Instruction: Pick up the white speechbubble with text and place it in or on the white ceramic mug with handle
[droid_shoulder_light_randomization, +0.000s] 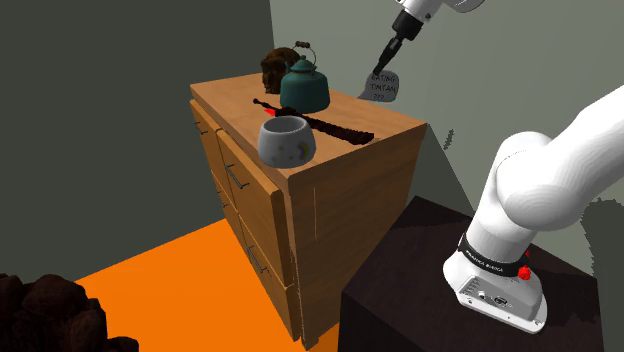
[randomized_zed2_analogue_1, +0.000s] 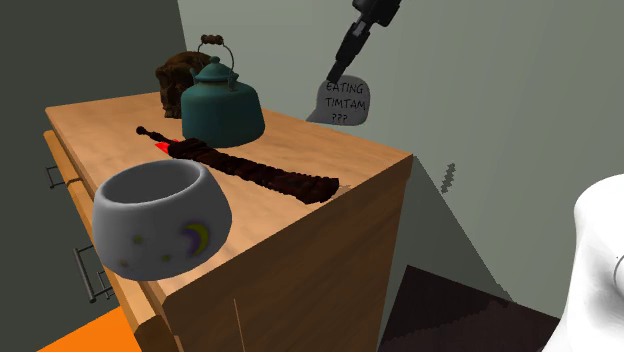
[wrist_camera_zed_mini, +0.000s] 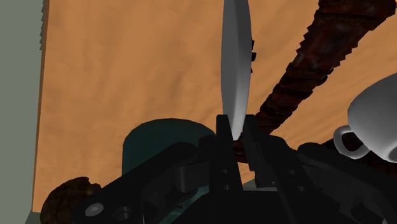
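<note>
- Gripper state: the gripper (droid_shoulder_light_randomization: 383, 62) is closed on the top edge of the speech bubble (droid_shoulder_light_randomization: 381, 87). In the wrist view the two fingers (wrist_camera_zed_mini: 224, 137) clasp the thin plate edge-on.
- Task object: the grey-white speech bubble (randomized_zed2_analogue_1: 343, 103), lettered "EATING TIMTAM ???", hangs upright from the gripper (randomized_zed2_analogue_1: 337, 75) at the far edge of the wooden dresser (droid_shoulder_light_randomization: 230, 95), beside the teal kettle (droid_shoulder_light_randomization: 304, 85). Whether its tail clears the dresser top cannot be told.
- Target: the white mug (droid_shoulder_light_randomization: 286, 140), marked with a moon and dots, stands upright at the near corner of the dresser top, well apart from the speech bubble. Its handle shows in the wrist view (wrist_camera_zed_mini: 375, 118).
- Step in hand, as judged: grasp complete; carry to the mug not yet done.
- Next move calls for: enough height to pass over the kettle and the long dark rod (droid_shoulder_light_randomization: 330, 127) lying between bubble and mug, then travel to the mug opening, alignment of the plate over the rim, descent, and release.
</note>
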